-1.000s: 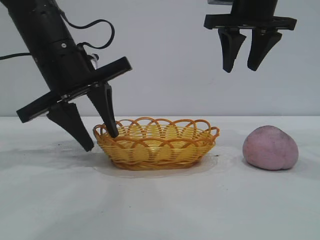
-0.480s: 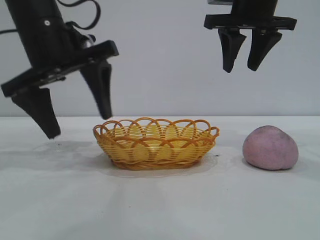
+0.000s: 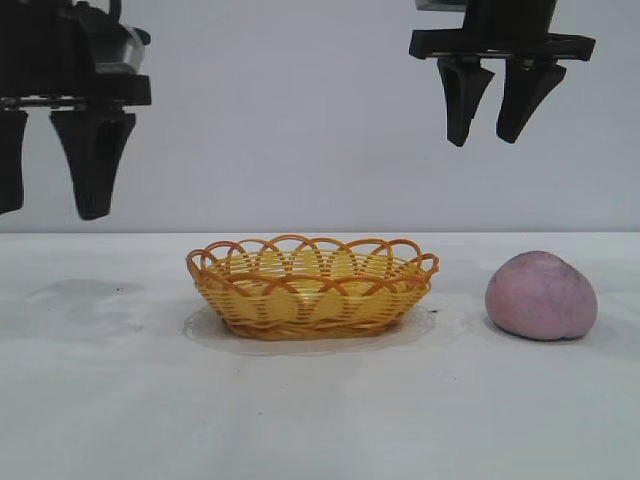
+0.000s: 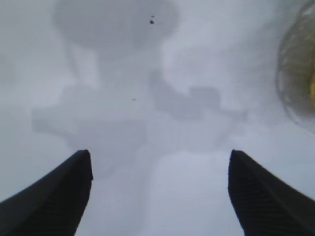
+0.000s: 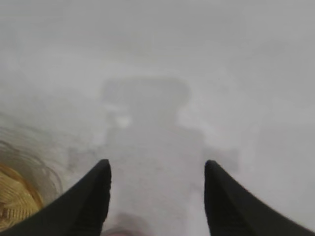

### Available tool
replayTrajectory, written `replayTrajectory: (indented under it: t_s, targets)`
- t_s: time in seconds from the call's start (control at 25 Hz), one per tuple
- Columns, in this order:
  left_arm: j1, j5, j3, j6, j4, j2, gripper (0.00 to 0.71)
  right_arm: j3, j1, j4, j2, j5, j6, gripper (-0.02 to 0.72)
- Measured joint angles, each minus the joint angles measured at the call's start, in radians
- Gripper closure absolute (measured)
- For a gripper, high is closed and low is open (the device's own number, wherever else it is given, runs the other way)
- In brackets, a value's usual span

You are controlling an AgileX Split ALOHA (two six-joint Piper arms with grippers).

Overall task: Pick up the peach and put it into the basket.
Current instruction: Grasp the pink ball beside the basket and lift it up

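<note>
The pinkish-purple peach [image 3: 541,296] lies on the white table at the right, well apart from the basket. The yellow woven basket [image 3: 310,300] with its orange looped rim stands in the middle with nothing in it. My right gripper [image 3: 482,140] hangs open high above the gap between basket and peach, fingers pointing down and holding nothing. My left gripper [image 3: 48,212] is open at the far left, raised above the table, partly cut off by the picture's edge. In the left wrist view the left gripper [image 4: 160,153] is wide open over bare table, with the basket [image 4: 298,73] off to one side.
In the right wrist view the right gripper [image 5: 156,162] looks down on bare white table [image 5: 221,73], with the basket's edge [image 5: 15,201] in a corner. A plain grey wall [image 3: 300,100] stands behind the table.
My left gripper has lifted away from the basket's left rim, moved up and to the left, straightened to point down and opened wider. The right gripper, basket and peach have not moved.
</note>
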State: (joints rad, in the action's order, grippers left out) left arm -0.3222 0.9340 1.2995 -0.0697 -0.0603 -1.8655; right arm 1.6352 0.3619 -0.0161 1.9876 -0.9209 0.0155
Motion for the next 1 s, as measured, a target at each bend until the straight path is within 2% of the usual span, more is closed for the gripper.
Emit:
replayTrajectory:
  t_s: [0.12, 0.2, 0.32, 0.52, 0.64, 0.84, 1.0]
  targets:
    - [0.002, 0.000, 0.000, 0.002, -0.024, 0.000, 0.172, 0.000, 0.000, 0.000, 0.000, -0.004, 0.000, 0.306]
    - [0.021, 0.002, 0.000, 0.009, -0.028, 0.000, 0.172, 0.000, 0.000, 0.000, 0.000, -0.004, 0.000, 0.306]
    - [0.080, 0.025, 0.000, 0.011, -0.032, 0.000, 0.172, 0.000, 0.000, 0.000, 0.000, -0.006, 0.000, 0.306]
    - [0.209, 0.062, 0.000, 0.017, -0.036, 0.000, 0.172, 0.000, 0.000, 0.000, 0.000, -0.006, 0.000, 0.306]
    - [0.254, 0.076, 0.000, 0.019, -0.036, 0.000, 0.172, 0.000, 0.000, 0.000, 0.000, -0.006, 0.000, 0.306]
    - [0.263, 0.122, 0.000, 0.031, -0.036, 0.022, 0.172, 0.000, 0.000, 0.000, 0.000, -0.006, 0.000, 0.306]
    - [0.263, 0.162, -0.010, 0.040, -0.036, 0.098, 0.172, 0.000, 0.000, 0.000, 0.000, -0.006, 0.000, 0.306]
